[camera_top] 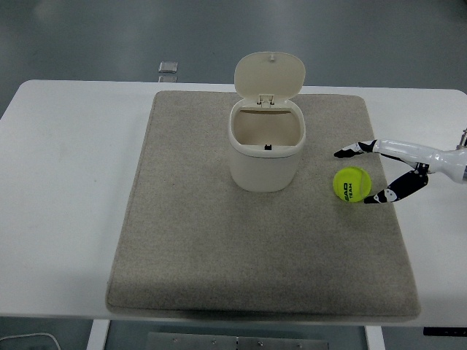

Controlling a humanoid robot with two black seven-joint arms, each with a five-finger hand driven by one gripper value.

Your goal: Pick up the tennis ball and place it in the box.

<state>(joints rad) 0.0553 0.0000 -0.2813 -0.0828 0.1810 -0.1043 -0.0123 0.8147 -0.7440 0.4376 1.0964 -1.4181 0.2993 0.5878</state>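
The yellow tennis ball [352,184] lies on the grey mat [219,255], just right of the cream box [266,149], whose hinged lid [269,75] stands open. The right hand [394,171] reaches in from the right edge, fingers [354,150] spread around the ball's far and right sides, not yet closed on it. The mat covers the white table [66,182].

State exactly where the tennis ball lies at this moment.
In the head view, the tennis ball lies on the grey mat, right of the open box, between the spread fingers of the right hand.
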